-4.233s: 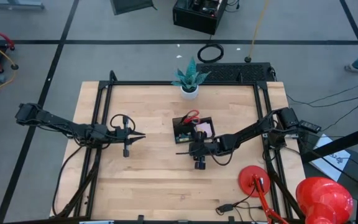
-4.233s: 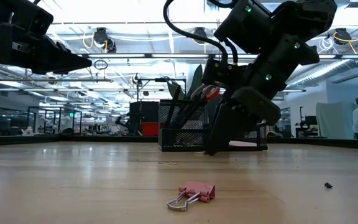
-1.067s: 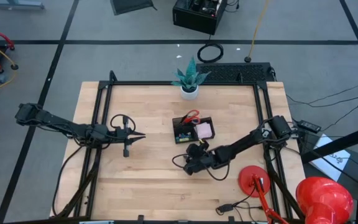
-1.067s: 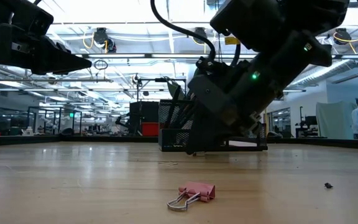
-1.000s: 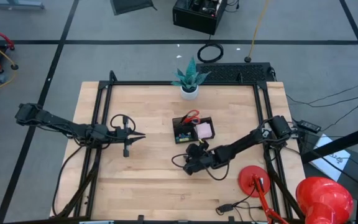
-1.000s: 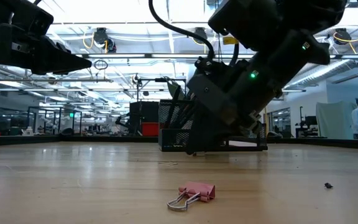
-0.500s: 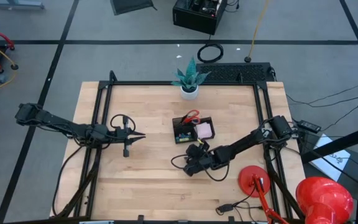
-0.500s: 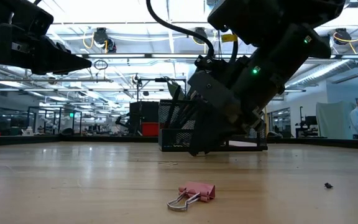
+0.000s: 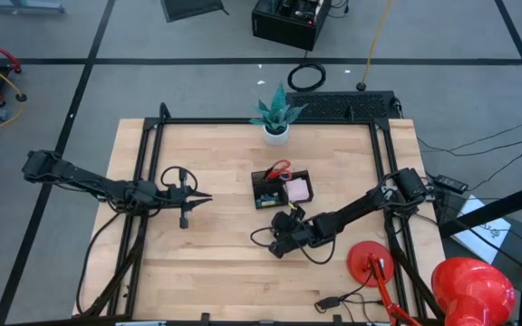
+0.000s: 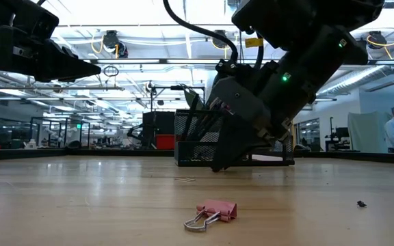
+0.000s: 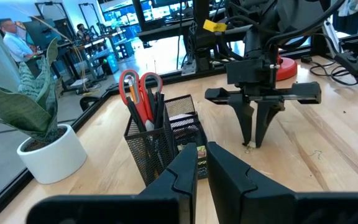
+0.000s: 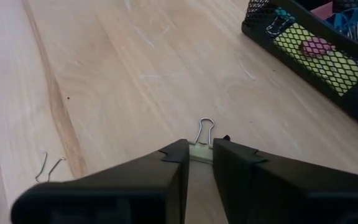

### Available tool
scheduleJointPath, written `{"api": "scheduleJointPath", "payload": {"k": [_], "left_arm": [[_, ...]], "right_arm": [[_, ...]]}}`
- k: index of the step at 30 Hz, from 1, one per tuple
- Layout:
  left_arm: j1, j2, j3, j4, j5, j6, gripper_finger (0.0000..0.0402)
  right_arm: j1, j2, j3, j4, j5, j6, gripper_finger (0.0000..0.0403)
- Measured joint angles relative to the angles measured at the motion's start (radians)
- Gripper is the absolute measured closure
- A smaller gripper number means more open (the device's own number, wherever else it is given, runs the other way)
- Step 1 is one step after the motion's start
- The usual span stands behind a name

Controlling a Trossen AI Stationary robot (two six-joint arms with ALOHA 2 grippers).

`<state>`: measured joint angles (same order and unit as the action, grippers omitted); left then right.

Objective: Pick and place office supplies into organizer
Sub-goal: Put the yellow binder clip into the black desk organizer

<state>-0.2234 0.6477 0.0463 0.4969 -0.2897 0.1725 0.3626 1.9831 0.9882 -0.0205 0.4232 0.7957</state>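
Right claw [image 12: 199, 155] clamped on pale binder clip [image 12: 202, 144], raised slightly since, left claw [image 11: 201, 163] nearly together.

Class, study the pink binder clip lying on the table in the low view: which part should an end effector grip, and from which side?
Probably from above, closing on the pink binder clip across its body, the bulkiest part. Its wire handles lie low against the table and look too thin to hold.

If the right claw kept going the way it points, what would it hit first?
The right gripper already straddles a small yellowish binder clip; just beyond lies the wooden tabletop.
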Motion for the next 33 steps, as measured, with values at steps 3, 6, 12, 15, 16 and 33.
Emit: {"api": "scheduleJointPath", "payload": {"k": [3,6,12,15,16,33], "left_arm": [[0.0,0.0,0.0,0.0,0.0,0.0,0.036],[0.0,0.0,0.0,0.0,0.0,-0.001,0.036],[0.0,0.0,0.0,0.0,0.0,-0.001,0.036],[0.0,0.0,0.0,0.001,0.0,-0.001,0.036],[0.0,0.0,0.0,0.0,0.0,-0.001,0.036],[0.0,0.0,0.0,0.001,0.0,0.001,0.036]], "right_arm": [[0.001,0.0,0.0,0.002,0.007,-0.001,0.0346],[0.001,-0.012,0.0,0.007,0.01,-0.022,0.0343],[0.007,-0.074,-0.003,0.042,0.021,-0.149,0.035],[0.01,-0.104,-0.006,0.052,0.025,-0.233,0.0351],[0.01,-0.113,-0.006,0.058,0.038,-0.248,0.0351],[-0.016,-0.143,-0.002,0.176,0.336,-0.513,0.0352]]}}
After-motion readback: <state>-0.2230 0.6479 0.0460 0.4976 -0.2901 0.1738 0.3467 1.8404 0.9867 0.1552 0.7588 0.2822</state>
